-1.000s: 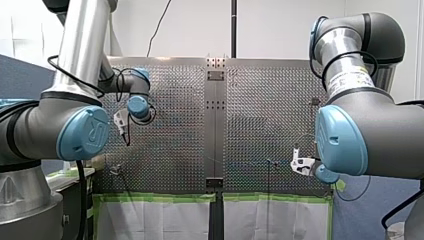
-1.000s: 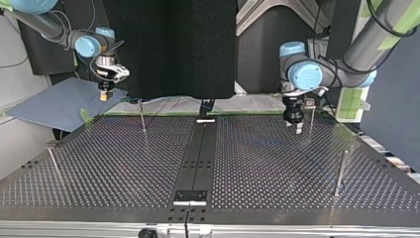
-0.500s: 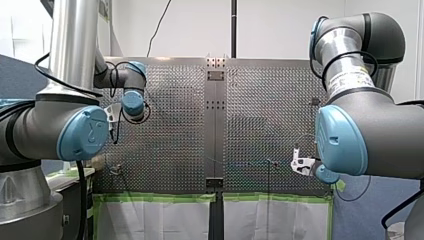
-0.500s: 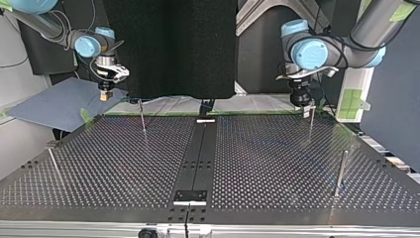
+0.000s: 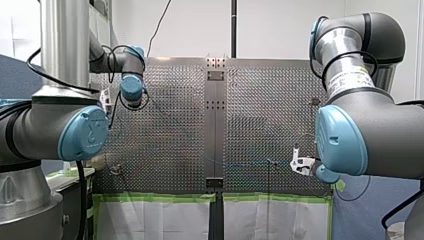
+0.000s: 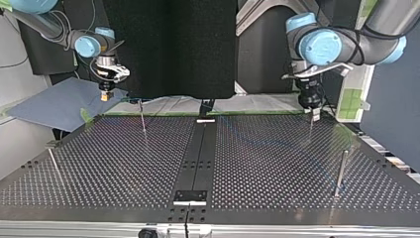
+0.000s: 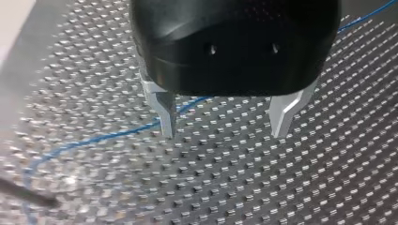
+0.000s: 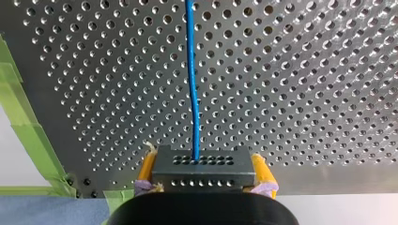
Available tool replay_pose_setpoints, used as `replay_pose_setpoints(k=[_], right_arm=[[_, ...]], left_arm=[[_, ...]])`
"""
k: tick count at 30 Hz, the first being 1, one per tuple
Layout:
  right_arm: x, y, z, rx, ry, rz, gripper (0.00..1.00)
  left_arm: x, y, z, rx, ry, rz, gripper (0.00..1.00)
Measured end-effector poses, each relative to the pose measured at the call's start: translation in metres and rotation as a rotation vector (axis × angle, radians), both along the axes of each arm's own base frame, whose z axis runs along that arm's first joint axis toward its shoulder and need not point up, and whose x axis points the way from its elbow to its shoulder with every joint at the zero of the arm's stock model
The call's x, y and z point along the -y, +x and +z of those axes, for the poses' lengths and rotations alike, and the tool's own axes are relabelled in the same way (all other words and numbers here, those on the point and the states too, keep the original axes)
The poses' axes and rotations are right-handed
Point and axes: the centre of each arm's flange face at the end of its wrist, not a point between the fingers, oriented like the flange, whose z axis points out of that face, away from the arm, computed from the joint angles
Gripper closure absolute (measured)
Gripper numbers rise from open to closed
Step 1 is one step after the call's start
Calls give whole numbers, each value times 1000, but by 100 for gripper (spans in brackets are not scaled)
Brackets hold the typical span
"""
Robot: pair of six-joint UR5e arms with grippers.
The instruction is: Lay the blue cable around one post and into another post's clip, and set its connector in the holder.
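1 connector (image 8: 202,167) in R gripper (image 8: 202,177); L gripper (image 7: 224,133) fingers (image 7: 165,112) apart.

Perforated table (image 6: 272,163), upright posts (image 6: 341,171) on it, blue cable (image 7: 108,137) across it

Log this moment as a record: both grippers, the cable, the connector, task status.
left gripper: open, nothing between its fingers
right gripper: shut on the connector, yellow pads on its sides
blue cable: runs out of the connector ahead over the perforated table; also passes under the left gripper
status: connector held in the gripper, not yet set in a holder
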Motion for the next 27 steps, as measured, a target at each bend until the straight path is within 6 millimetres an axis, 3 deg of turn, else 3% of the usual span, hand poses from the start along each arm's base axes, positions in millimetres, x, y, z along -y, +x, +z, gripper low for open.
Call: replay_pose_setpoints(k=[13,27], right_arm=[[2,1,1,30,16,5,100],[3,4,2,45,20,24,100]], left_arm=[[-14,-9,96,121,-2,119,2],[-19,-43,204,243,20,122,2]])
